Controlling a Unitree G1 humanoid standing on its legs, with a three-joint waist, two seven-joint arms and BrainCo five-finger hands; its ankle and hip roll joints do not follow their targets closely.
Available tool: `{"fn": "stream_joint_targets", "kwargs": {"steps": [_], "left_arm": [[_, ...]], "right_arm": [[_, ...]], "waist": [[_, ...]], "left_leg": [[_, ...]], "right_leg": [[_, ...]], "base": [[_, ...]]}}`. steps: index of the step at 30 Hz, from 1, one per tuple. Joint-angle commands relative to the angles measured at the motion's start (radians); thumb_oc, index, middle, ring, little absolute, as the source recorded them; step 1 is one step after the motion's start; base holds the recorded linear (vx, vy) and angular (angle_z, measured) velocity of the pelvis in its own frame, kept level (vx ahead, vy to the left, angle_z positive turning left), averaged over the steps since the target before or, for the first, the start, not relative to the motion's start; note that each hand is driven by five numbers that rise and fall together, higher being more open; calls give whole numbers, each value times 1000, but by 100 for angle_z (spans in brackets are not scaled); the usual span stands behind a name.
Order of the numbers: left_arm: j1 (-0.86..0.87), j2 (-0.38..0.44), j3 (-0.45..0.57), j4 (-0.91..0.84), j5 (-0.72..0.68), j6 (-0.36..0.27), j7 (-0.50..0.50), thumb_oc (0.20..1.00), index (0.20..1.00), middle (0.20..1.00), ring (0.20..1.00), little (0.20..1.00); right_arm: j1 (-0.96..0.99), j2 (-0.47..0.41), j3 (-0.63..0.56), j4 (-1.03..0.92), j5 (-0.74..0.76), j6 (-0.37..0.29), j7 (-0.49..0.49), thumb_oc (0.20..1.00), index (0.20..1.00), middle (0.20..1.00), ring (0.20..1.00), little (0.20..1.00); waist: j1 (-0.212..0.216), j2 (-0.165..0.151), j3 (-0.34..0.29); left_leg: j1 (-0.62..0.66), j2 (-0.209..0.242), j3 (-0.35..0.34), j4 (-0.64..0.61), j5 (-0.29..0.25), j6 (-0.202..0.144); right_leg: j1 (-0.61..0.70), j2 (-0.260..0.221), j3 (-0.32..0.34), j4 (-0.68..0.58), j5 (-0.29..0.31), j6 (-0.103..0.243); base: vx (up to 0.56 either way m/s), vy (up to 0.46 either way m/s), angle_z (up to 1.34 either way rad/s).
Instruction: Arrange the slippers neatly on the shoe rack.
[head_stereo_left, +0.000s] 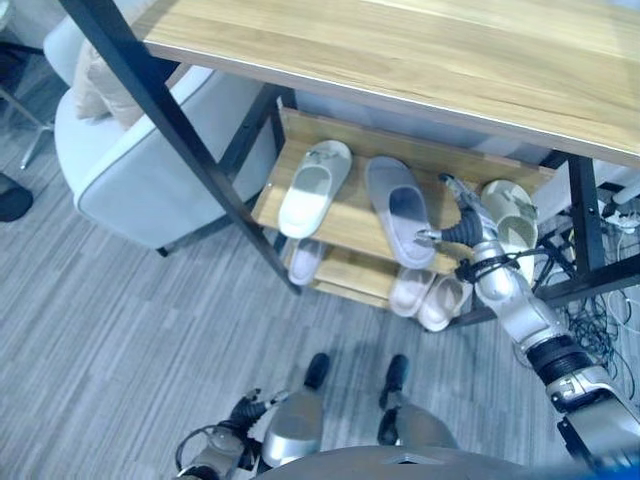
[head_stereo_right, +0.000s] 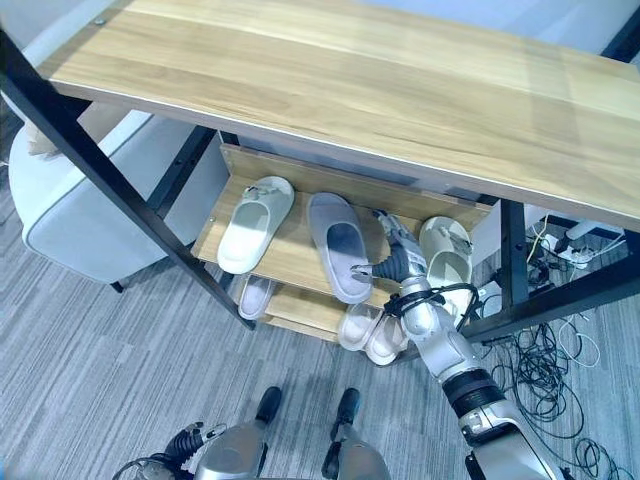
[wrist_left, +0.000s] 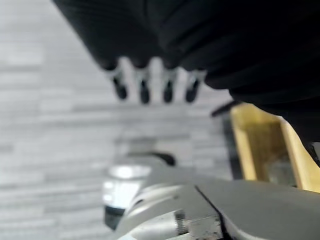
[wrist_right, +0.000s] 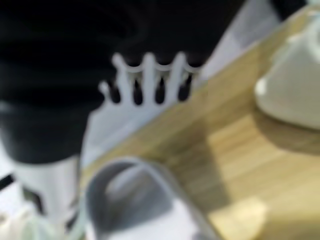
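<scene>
I am seeing the grey-lilac foam slipper (head_stereo_right: 339, 246) lying on the top shelf of the low wooden shoe rack (head_stereo_right: 290, 250), between a pale green slipper (head_stereo_right: 255, 223) and a cream slipper (head_stereo_right: 447, 256), my right hand (head_stereo_right: 394, 262) hovering beside it with fingers spread, while my left hand (head_stereo_left: 244, 414) is hanging low over the grey carpet (head_stereo_left: 90, 330), fingers relaxed.

From the head, we are looking down at the shoe rack (head_stereo_left: 350, 225) in both eye views; the wrist cameras are peering closely along each hand.
</scene>
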Motion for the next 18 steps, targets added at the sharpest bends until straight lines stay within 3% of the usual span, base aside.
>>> {"fn": "stream_joint_targets", "kwargs": {"steps": [1, 18], "left_arm": [[12, -43, -88, 33, 38, 9, 12, 1000, 1000, 1000, 1000, 1000], [-30, -39, -132, 42, 9, 0, 27, 1000, 1000, 1000, 1000, 1000]], "right_arm": [[-56, -28, -58, -26, 80, -14, -64, 1000, 1000, 1000, 1000, 1000], [-257, -50, -39, 185, 156, 1, -135, 1000, 1000, 1000, 1000, 1000]], "waist": [[32, 38, 21], [84, 28, 76]], "left_leg": [[-86, 11, -18, 31, -29, 34], [-181, -16, -62, 62, -18, 23]], "right_leg": [[91, 5, 1, 110, -211, 63], [44, -4, -42, 109, -208, 63]], "base": [[-7, 19, 20], [0, 16, 11]]}}
